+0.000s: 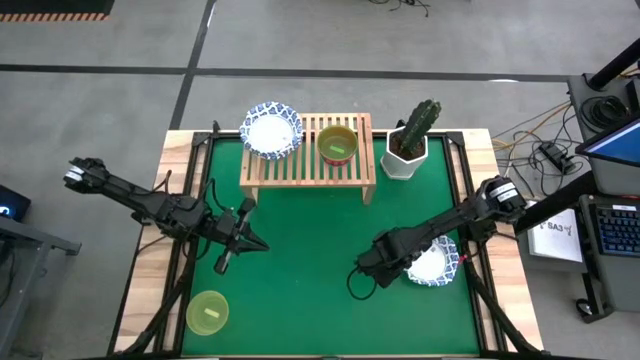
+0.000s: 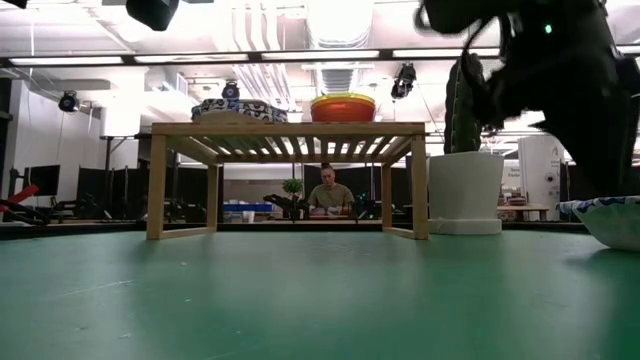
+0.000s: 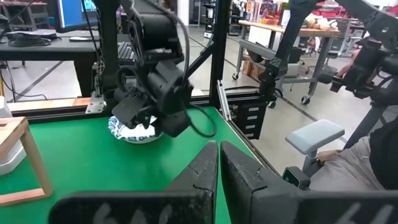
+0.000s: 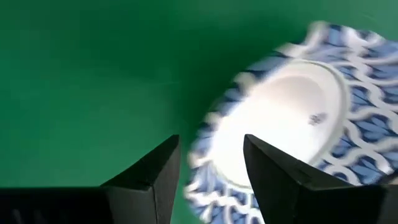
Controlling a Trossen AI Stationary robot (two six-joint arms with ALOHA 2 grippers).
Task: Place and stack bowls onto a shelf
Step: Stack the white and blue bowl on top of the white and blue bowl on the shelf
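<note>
A white bowl with a blue-patterned rim sits on the green mat near the table's right edge. My right gripper is open at its left rim, one finger over the inside and one outside. My left gripper is shut, hovering over the mat left of centre and touching nothing. On the wooden shelf rest another blue-rimmed bowl and a small red and yellow-green stack. A yellow-green bowl lies near the front left corner. My right gripper comes at the blue-rimmed bowl from above, slanting from the table's left. Its fingers stand astride the bowl's left rim, one finger over the white inside and the other outside. I cannot tell whether they touch it. The bowl's base rests on the mat.
A cactus in a white hexagonal pot stands just right of the shelf. Bare green mat lies between the two arms and in front of the shelf. A person sits in the room beyond the table.
</note>
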